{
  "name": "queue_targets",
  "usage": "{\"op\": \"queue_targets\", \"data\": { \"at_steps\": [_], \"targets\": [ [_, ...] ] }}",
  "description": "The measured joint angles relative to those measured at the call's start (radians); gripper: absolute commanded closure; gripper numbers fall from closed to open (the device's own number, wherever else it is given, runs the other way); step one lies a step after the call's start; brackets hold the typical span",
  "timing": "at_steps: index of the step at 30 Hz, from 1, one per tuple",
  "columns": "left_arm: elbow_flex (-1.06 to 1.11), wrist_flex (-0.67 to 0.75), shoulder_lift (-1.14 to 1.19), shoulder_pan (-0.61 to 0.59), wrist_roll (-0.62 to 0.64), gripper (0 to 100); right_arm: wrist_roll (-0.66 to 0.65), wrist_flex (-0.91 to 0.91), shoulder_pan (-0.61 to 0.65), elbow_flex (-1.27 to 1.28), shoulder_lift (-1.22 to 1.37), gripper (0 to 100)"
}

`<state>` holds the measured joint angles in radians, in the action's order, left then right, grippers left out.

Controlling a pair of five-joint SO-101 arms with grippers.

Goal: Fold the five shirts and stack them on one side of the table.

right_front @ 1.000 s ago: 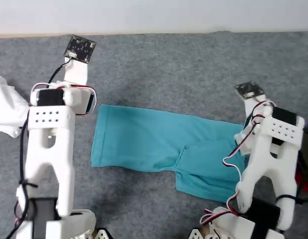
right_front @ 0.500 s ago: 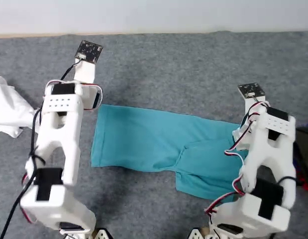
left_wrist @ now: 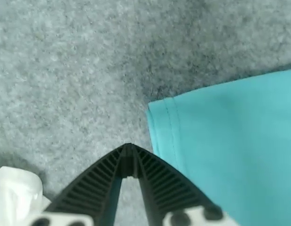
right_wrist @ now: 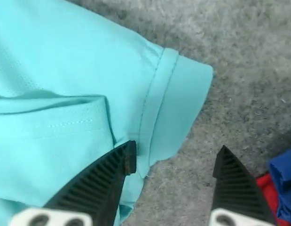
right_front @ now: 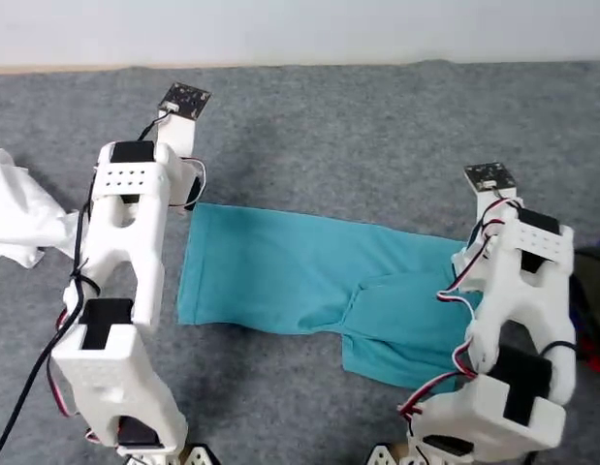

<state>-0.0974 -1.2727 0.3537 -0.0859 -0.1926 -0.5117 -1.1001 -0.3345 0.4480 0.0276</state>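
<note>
A teal shirt [right_front: 309,281] lies spread across the grey carpet, partly folded, with a flap doubled over near its right end. My left gripper [left_wrist: 129,153] is shut, its tips just off the shirt's hemmed corner [left_wrist: 164,110] on bare carpet. In the high view the left arm [right_front: 135,194] stands at the shirt's upper left corner. My right gripper [right_wrist: 176,157] is open above the shirt's sleeve cuff [right_wrist: 176,103], one finger over the cloth and the other over carpet. The right arm [right_front: 518,262] stands at the shirt's right end.
A crumpled white shirt [right_front: 18,218] lies at the table's left edge, with a bit of white cloth [left_wrist: 16,188] beside my left gripper. Blue and red cloth [right_wrist: 281,179] lies at the right edge. A pale wall borders the far side.
The left arm has lowered its gripper near the teal shirt's upper left corner. The right arm shifted slightly. The shirt has not moved.
</note>
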Motion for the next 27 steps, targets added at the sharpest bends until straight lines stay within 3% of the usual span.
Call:
{"op": "queue_targets", "data": {
  "at_steps": [12,18,27],
  "targets": [
    [-0.003,-0.023,0.0,0.0,0.0,100,0.0,0.087,0.037,0.0,0.0,75.5],
    [-0.003,-0.06,-0.031,0.0,0.0,100,0.0,-0.121,0.137,-0.094,-0.006,99.6],
    [-0.003,-0.064,-0.106,0.0,0.0,100,-0.028,-0.255,0.224,-0.157,0.015,98.8]
  ]
}}
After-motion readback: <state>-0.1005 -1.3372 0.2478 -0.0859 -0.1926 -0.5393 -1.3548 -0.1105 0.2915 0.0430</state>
